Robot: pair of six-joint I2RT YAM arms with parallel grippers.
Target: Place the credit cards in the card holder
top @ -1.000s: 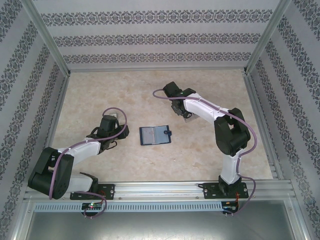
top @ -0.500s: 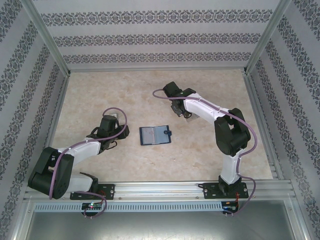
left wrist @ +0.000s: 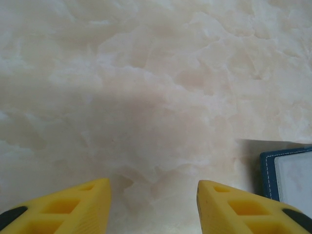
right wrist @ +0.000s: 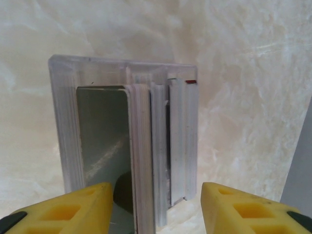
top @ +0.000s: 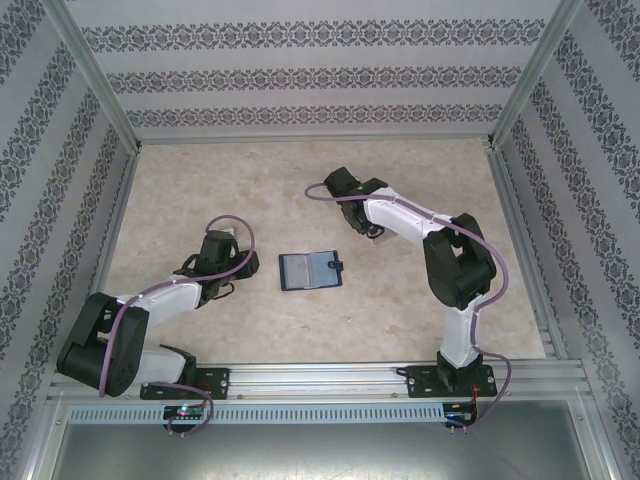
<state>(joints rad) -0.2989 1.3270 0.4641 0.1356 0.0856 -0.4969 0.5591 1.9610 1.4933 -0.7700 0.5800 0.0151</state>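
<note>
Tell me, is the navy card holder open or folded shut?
Open. The card holder lies spread flat, its pale inner pockets facing up.

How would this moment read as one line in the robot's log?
left pincer: open, over bare table beside card holder | right pincer: open, facing clear case holding credit cards | card holder: lying open, mid-table
</note>
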